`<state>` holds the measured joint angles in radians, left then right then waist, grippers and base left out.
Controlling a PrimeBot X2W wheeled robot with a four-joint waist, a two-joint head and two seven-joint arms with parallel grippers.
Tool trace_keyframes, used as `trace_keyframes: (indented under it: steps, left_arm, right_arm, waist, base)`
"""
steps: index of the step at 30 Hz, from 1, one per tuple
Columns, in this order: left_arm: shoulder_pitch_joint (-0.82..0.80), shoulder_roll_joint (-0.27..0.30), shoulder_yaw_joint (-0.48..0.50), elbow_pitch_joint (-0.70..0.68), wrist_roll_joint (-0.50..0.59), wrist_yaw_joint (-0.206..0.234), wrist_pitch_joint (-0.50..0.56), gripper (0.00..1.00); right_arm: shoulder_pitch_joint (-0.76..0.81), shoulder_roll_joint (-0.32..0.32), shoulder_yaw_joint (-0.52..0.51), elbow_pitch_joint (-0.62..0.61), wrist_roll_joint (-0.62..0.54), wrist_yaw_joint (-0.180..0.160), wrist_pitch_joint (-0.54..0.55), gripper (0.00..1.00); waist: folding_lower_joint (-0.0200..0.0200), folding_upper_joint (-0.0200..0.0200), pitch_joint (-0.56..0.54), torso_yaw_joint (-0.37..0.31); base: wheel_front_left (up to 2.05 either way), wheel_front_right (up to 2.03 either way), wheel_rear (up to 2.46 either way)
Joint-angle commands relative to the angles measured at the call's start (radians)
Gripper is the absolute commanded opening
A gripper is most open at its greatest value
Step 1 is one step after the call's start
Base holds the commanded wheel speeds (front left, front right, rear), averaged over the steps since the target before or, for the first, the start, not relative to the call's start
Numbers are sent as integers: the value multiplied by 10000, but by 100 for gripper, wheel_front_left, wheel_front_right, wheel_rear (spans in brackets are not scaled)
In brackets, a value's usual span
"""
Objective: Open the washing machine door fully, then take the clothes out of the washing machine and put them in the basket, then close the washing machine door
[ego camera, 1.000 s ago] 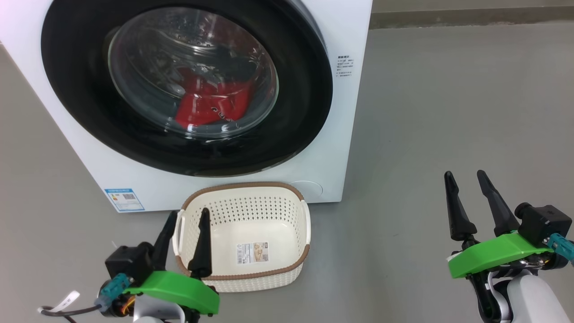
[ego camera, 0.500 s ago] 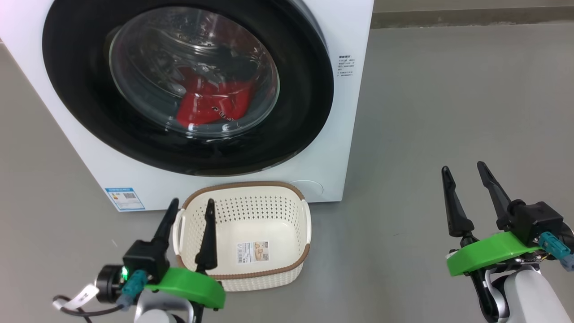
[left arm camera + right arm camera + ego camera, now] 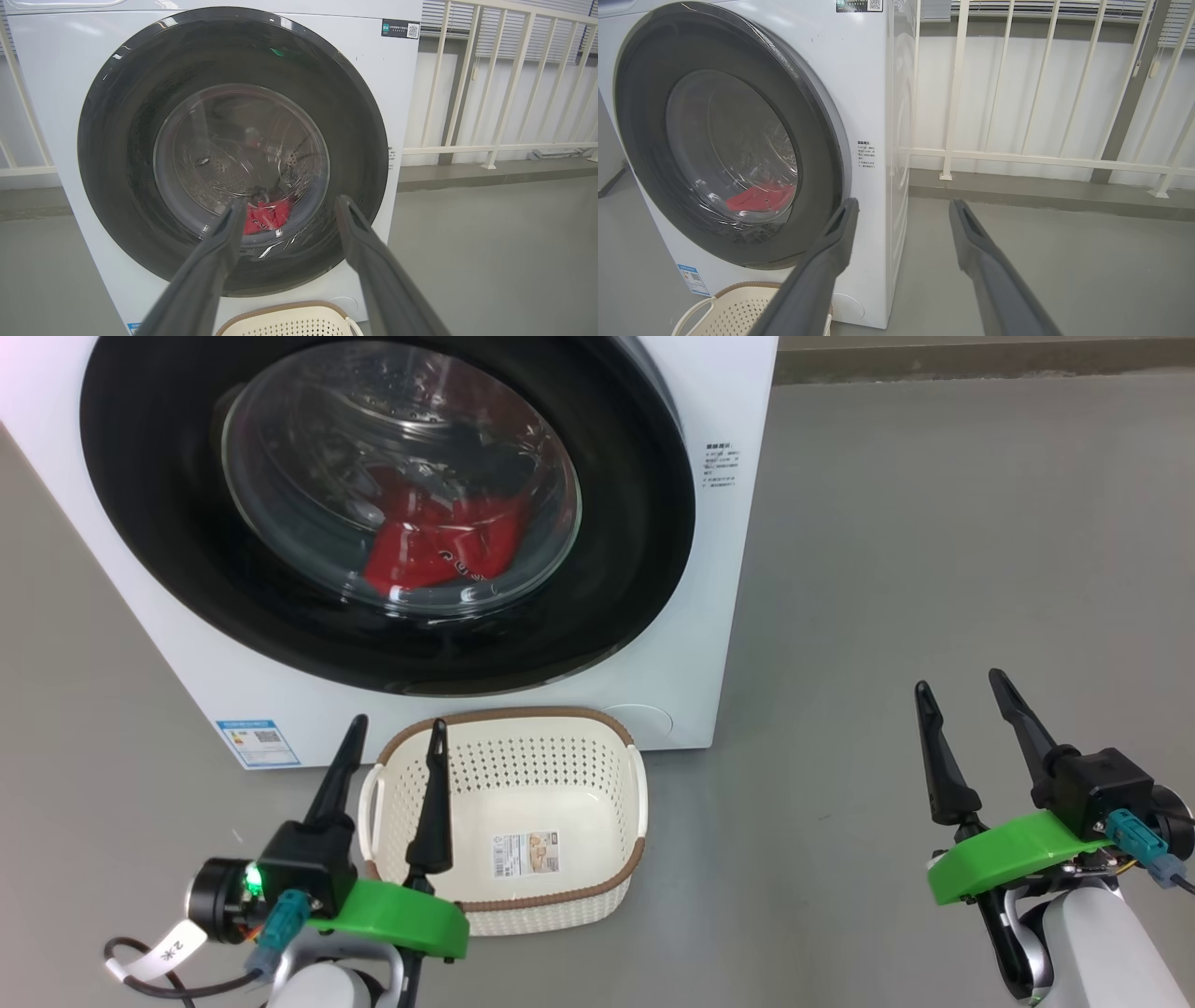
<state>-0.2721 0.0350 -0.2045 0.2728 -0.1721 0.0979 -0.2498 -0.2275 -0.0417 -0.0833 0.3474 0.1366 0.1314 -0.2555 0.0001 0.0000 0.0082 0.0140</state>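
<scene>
- Washing machine (image 3: 709,644), a white front-loader, stands on the grey floor (image 3: 934,523) and takes up the upper left of the head view. A blue label sticker (image 3: 257,742) sits at its lower left corner.
- Washing machine door (image 3: 616,569) lies shut against the front, its wide glossy black rim ringing the clear bulging glass.
- Basket (image 3: 597,896), cream with a brown rim, stands on the floor just in front of the machine, below the door, with a paper sticker on its bottom.
- Left claw (image 3: 397,723) is spread wide and empty, seen over the basket's left side in the head view, its fingers pointing toward the door.
- Right claw (image 3: 960,681) is likewise wide and empty, over bare floor well to the right of machine and basket.
- Clothes (image 3: 439,546), bright red, lie low inside the drum behind the glass.
</scene>
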Motion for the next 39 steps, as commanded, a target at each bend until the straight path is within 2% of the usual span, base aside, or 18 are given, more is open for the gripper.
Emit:
trace_keyframes:
  steps: [1,13,27,28,30,33,34,39]
  left_arm:
    - [-386,162,365,-308,158,87,-120,100]
    - [-345,156,355,-433,226,36,-120,100]
    - [-740,153,136,-1042,223,-39,-120,100]
    - [-775,153,114,-1106,227,-34,-120,100]
    - [-846,153,80,-1255,232,-25,-120,100]
    - [-937,153,59,-1491,250,-11,-120,100]
    - [-969,153,44,-1566,257,-12,-120,100]
    - [-1106,153,-24,-1923,319,-29,-120,100]
  right_arm:
    - [-483,-85,231,-163,100,-7,-63,100]
    - [-611,-85,245,-32,191,-7,-63,100]
    - [-1357,-85,138,-377,357,-7,-63,100]
    - [-1449,-85,130,-383,444,-7,-63,95]
    - [-1643,-85,109,-378,627,-7,-63,40]
    - [-2020,-85,59,-332,648,-7,-63,5]
    - [-2159,-85,35,-324,684,-7,-63,0]
    - [-2870,-85,10,-91,1393,-7,-63,0]
  waist:
    - [0,0,17,5]
    - [0,0,144,57]
    - [0,0,1361,384]
    - [0,0,1459,399]
    - [0,0,1654,428]
    - [0,0,1953,452]
    - [0,0,2048,472]
    - [0,0,2515,532]
  base:
    - [0,0,0]
    - [0,0,0]
    - [0,0,0]
    - [0,0,0]
    - [0,0,0]
    - [0,0,0]
    - [0,0,0]
    - [0,0,0]
